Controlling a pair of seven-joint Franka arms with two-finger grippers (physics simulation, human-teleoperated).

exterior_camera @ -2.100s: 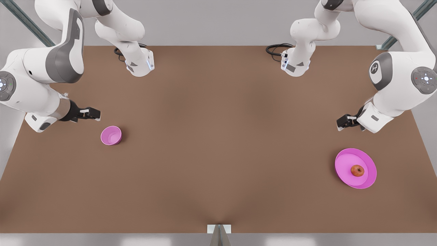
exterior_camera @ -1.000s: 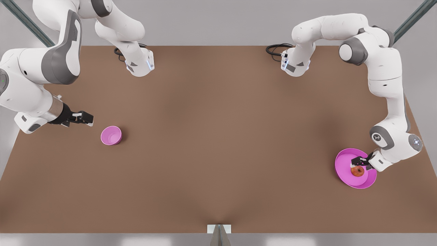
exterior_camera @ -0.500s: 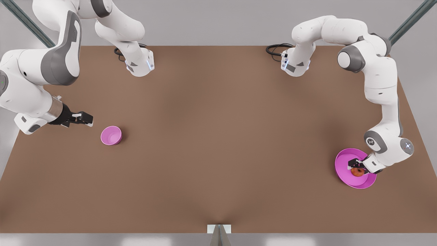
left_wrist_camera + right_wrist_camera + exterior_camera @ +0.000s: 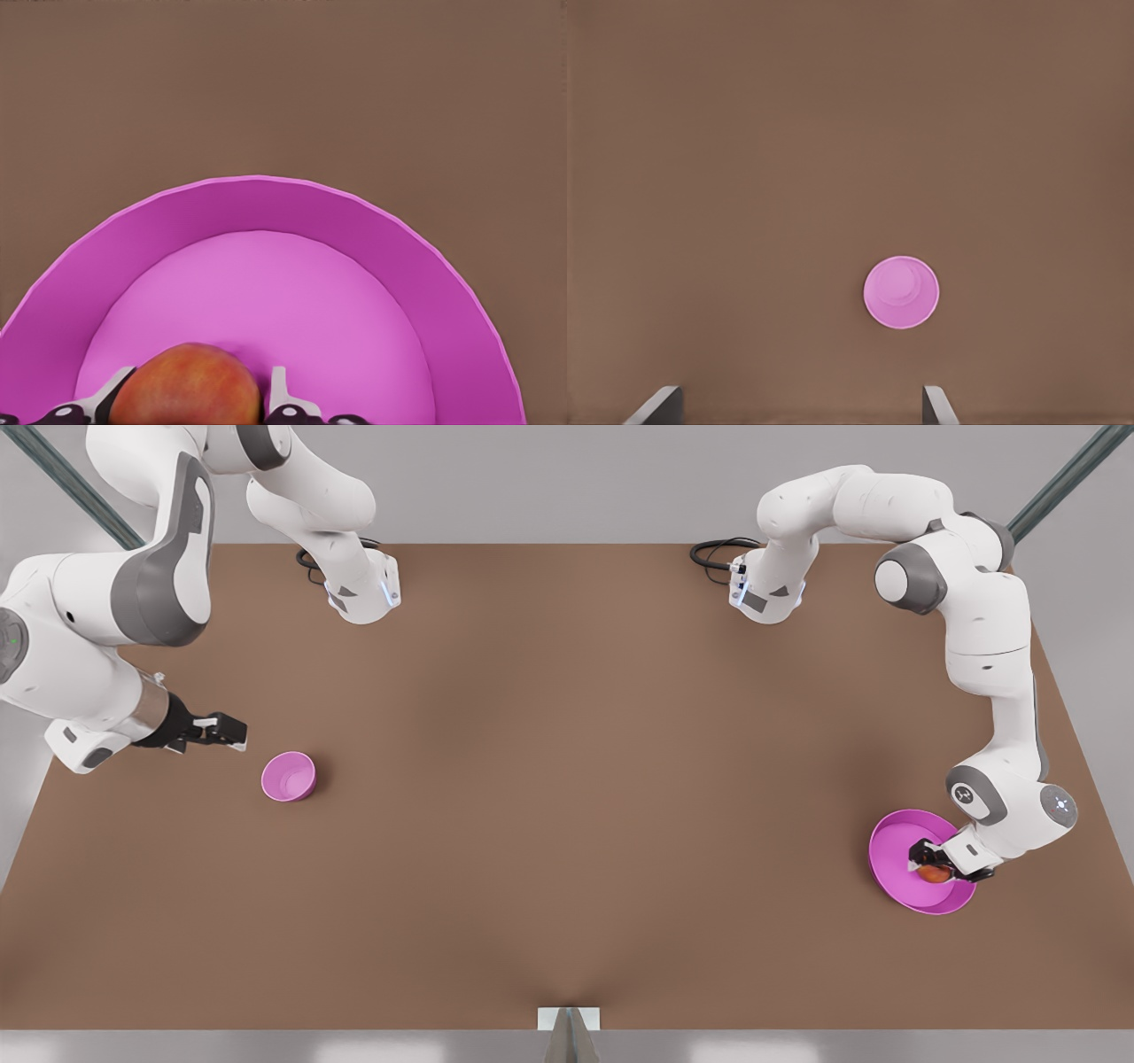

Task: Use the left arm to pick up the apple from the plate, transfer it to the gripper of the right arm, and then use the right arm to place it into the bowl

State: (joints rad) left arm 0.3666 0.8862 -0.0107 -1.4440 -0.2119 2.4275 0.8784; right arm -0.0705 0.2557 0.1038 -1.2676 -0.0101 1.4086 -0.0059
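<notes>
Now the left end effector (image 4: 930,865) is down on the plate (image 4: 893,843), fingers (image 4: 280,396) straddling the apple (image 4: 188,386), apparently touching, grip unconfirmed. Risk: round fruit rolls or squirts out if the grip sits off-centre. Right end effector (image 4: 223,729) waits open above the counter (image 4: 567,797) near the bowl (image 4: 288,776).

The front view looks steeply down on the whole table (image 4: 567,797) from its near edge, with both arm bases at the top of the frame. The left wrist view sits very close over the plate (image 4: 372,239), which lies at the front view's lower right (image 4: 886,841). The right wrist view looks down from higher up at the bowl (image 4: 901,292), seen at the front view's left (image 4: 289,776).
</notes>
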